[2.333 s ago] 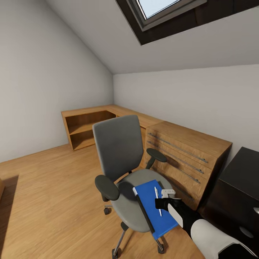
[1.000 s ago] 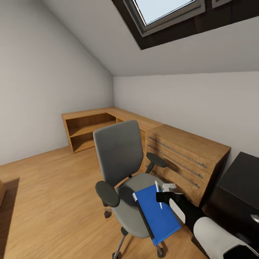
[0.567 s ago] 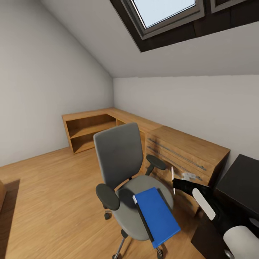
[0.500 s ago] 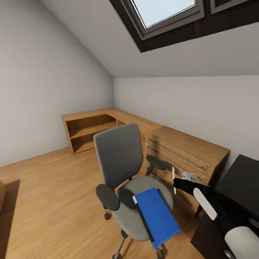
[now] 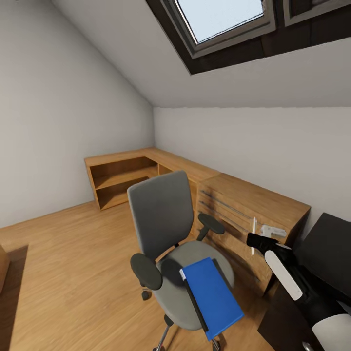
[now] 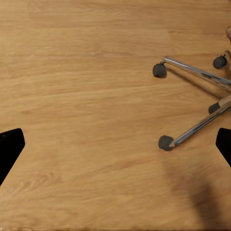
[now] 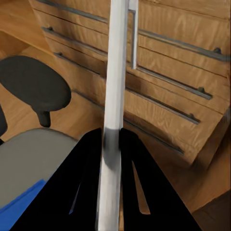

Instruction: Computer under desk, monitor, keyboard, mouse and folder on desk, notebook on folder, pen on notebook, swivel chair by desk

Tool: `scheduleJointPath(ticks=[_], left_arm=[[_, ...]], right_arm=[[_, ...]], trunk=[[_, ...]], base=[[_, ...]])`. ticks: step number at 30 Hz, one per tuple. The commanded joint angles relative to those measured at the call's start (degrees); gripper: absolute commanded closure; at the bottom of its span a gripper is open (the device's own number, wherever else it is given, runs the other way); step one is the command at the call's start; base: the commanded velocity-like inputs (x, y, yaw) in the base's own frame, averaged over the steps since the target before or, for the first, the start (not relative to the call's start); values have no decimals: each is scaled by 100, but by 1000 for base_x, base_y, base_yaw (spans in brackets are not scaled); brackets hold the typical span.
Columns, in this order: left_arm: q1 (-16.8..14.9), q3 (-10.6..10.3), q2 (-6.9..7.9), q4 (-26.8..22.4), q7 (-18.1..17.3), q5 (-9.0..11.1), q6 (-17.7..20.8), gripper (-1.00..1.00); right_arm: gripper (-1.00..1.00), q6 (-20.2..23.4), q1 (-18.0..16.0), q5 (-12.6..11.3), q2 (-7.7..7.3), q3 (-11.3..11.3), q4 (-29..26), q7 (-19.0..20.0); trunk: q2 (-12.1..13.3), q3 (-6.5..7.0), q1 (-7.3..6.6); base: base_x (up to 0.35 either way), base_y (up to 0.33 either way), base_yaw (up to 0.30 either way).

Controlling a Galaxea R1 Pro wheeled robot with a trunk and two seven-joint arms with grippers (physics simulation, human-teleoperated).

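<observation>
Pen [image 5: 253,236], slim and whitish, stands nearly upright in the right gripper [image 5: 255,239], whose two dark fingers [image 7: 91,163] are closed on its lower part; in the right wrist view the pen [image 7: 115,101] runs as a long pale bar between them, its clip near the upper end. In the head view the gripper holds it in the air in front of the light wooden drawer unit [image 5: 253,209], off to the side of the swivel chair [image 5: 170,234] and above the level of its seat. The right arm [image 5: 297,282], white and black, reaches in from the lower right corner. On the grey seat lies the folder [image 5: 212,295], bright blue with a dark spine edge, its near end jutting past the front of the seat. The chair stands on the wooden floor [image 5: 68,273] with its back toward a low wooden shelf unit [image 5: 122,178] that runs along the wall into the corner. A black cabinet with drawers shows at the right edge, just beside the drawer unit. A skylight [image 5: 222,17] sits in the sloped ceiling. In the left wrist view the left gripper [image 6: 115,144] points down at the floor, its dark fingers [image 6: 9,149] spread wide apart with nothing between them, and the chair's chrome legs and black casters [image 6: 166,142] lie near it.
</observation>
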Motion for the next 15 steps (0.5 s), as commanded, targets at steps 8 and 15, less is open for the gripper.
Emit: scheduleJointPath(ticks=[8,15], left_arm=[[-121,-4,-8,427,513,40,988,-100],[-247,-2,-13,527,613,-164,1217,-100]], right_arm=[[100,-5,138,-75,2,25,-499,-804],[100,-2,148,-76,10,30,-551,-851]], trunk=[[319,139,-176],[600,265,-330]], base=[[0,0,0],[0,0,0]])
